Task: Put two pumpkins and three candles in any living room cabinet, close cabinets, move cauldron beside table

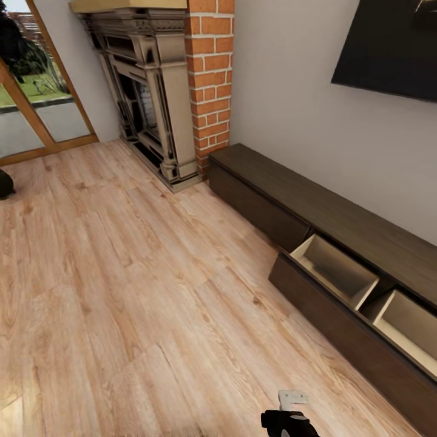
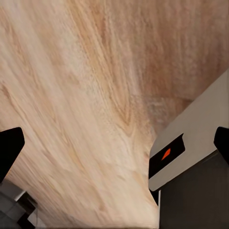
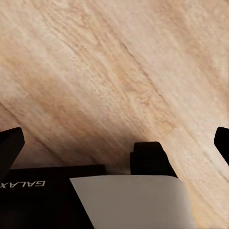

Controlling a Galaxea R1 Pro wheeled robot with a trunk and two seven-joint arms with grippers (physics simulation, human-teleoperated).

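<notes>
Head view: a brick fireplace (image 1: 182,91) stands at left, with the cabinet (image 1: 340,243) along the right wall, two drawers pulled out and empty. Both wrist views show claws spread wide over bare floor (image 1: 121,273). Judged a fetching trip: pumpkins and candles need finding next.

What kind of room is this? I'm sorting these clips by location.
Most likely a living room: an ornate fireplace beside a brick column, a long low dark-brown cabinet with two drawers pulled open, and a dark screen on the wall above it, over a wooden floor.
</notes>
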